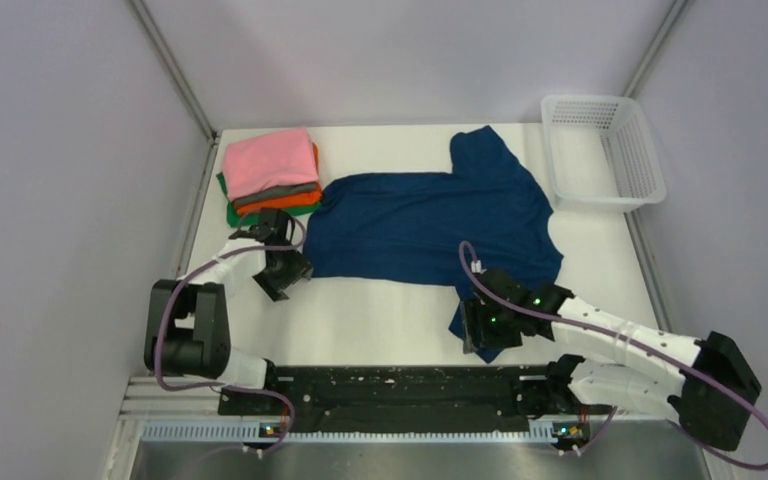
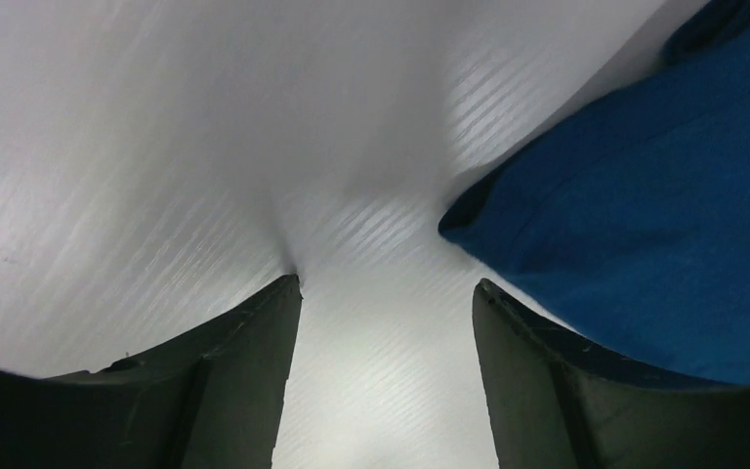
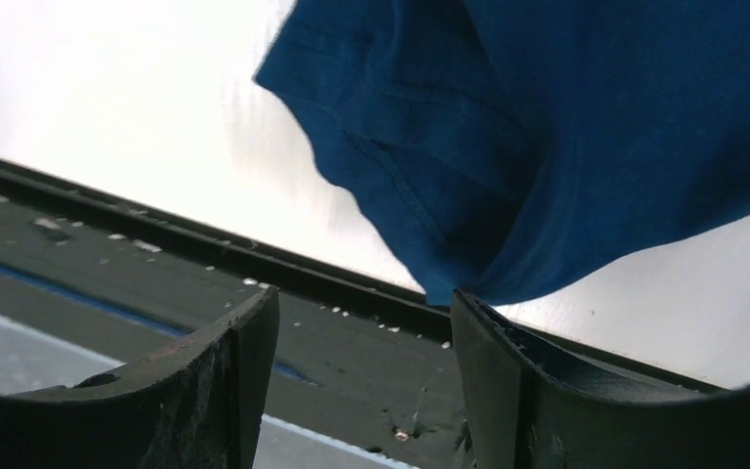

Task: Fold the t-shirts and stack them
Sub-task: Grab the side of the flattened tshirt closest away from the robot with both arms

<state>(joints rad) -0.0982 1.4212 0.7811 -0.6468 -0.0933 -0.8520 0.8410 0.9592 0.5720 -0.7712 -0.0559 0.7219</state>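
The navy blue t-shirt lies spread on the white table with no print showing. At the back left is a stack of folded t-shirts with pink on top, then grey, orange and green. My left gripper is open and empty, low over the table beside the shirt's near-left corner; its jaws frame bare table. My right gripper is open and empty at the near sleeve, whose tip hangs just by the right finger.
A white mesh basket stands at the back right. A black rail runs along the table's near edge and shows under the right jaws. Grey walls close in both sides.
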